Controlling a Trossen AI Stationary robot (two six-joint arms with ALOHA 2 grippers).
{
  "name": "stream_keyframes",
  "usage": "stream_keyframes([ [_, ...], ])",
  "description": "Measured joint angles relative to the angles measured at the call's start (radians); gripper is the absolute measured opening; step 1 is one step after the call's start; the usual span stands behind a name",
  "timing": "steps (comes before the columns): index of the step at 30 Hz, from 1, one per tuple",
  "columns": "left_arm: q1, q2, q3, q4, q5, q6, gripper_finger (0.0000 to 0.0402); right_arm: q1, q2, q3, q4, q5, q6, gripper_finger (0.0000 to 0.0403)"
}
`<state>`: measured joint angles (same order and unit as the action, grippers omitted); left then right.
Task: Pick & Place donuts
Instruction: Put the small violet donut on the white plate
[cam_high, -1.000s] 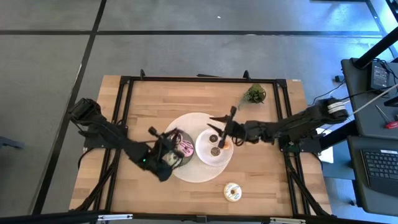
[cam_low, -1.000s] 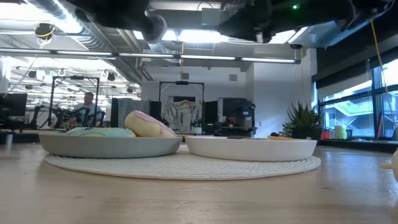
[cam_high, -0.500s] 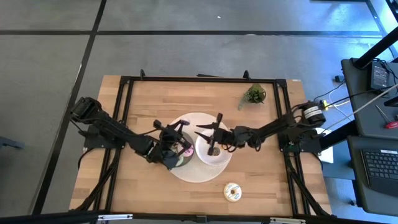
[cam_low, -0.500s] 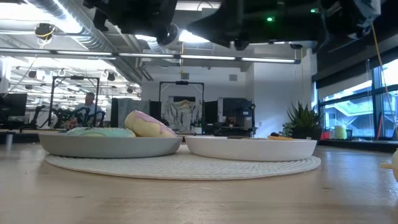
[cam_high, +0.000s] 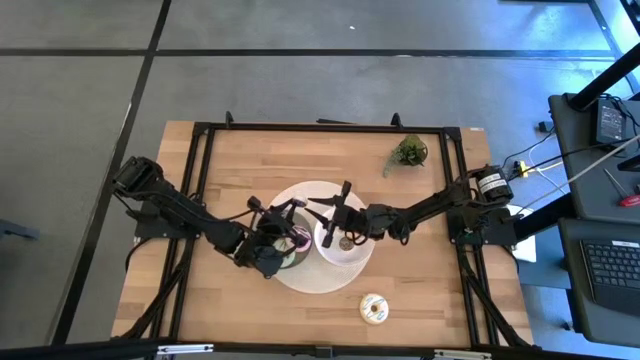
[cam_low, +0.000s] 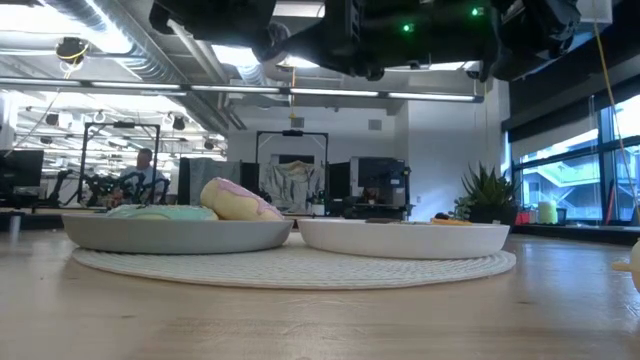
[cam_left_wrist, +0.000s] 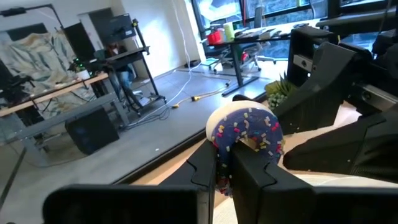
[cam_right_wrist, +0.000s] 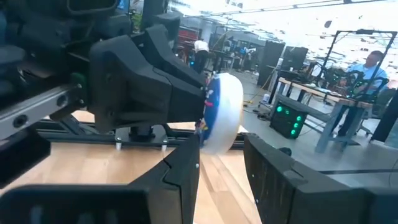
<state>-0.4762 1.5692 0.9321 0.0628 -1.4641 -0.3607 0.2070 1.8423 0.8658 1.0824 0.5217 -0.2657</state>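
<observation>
Seems partly done, with pink donut (cam_low: 238, 200) and green donut (cam_low: 165, 212) already lying in the grey plate (cam_low: 180, 236) below the left gripper (cam_left_wrist: 225, 165), purple mini donut (cam_left_wrist: 245, 134) pinched in it just before the spread right gripper (cam_right_wrist: 221, 149), and cream donut (cam_high: 373, 308) well apart from both, not yet placed.
</observation>
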Motion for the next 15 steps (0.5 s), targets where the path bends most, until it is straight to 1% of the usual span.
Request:
stream_keyframes([
  [5,0.000,0.000,0.000,0.001,0.002,0.001,0.0028,-0.001,0.000,0.000,0.000,-0.019,0.048,0.0126],
  [10,0.001,0.000,0.000,0.030,0.062,0.049,0.0027,-0.008,0.000,0.000,-0.001,-0.046,0.054,0.0125],
  [12,0.002,0.000,0.000,0.048,0.076,0.079,0.0028,-0.008,0.000,0.000,-0.001,-0.047,0.055,0.0119],
  [15,0.002,0.000,0.000,0.048,0.072,0.098,0.0028,-0.008,0.000,0.000,-0.002,-0.047,0.053,0.0097],
])
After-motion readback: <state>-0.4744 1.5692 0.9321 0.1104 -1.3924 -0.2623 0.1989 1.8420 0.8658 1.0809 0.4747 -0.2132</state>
